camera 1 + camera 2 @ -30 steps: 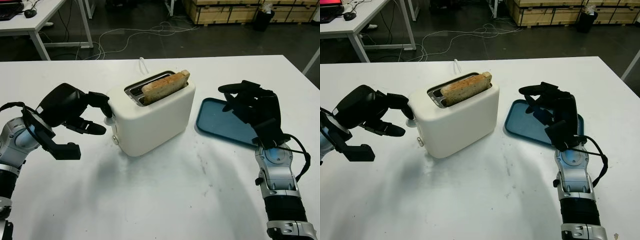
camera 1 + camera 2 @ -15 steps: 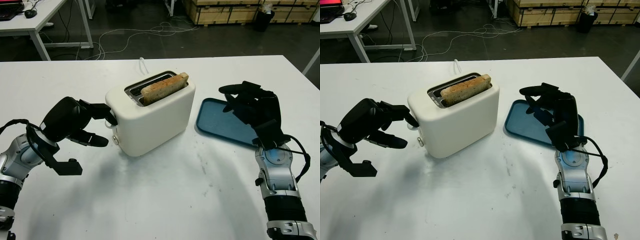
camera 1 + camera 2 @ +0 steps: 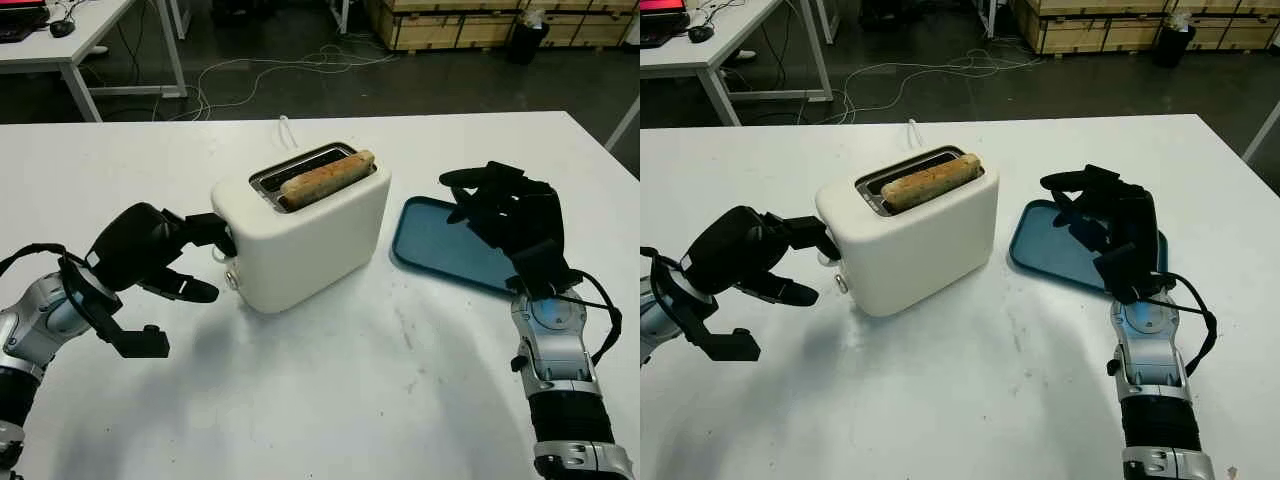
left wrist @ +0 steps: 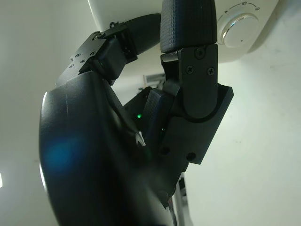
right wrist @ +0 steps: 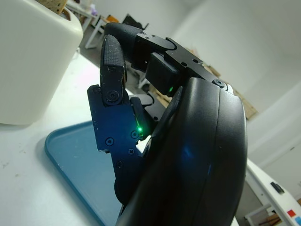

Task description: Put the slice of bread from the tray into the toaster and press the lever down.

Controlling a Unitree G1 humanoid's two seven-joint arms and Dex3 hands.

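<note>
The white toaster (image 3: pixel 305 228) stands mid-table with the slice of bread (image 3: pixel 326 178) still sticking up out of its slot. My left hand (image 3: pixel 215 268) is closed at the toaster's left end. Its upper fingertips (image 3: pixel 222 240) sit on top of the white lever (image 3: pixel 222 255), and the thumb reaches out below, apart from it. The left wrist view shows a finger (image 4: pixel 188 28) against the toaster's end beside the round dial (image 4: pixel 240 26). My right hand (image 3: pixel 455 195) hovers open over the blue tray (image 3: pixel 435 245), which holds nothing.
The toaster's white cord (image 3: pixel 285 128) runs off toward the table's far edge. Beyond the table are floor cables (image 3: pixel 280 65), another table (image 3: pixel 70 40) at the far left and wooden crates (image 3: pixel 450 20) at the back.
My left hand has moved down along the toaster's end, taking the lever with it. The bread has dropped lower into the slot. The right hand has not moved.
</note>
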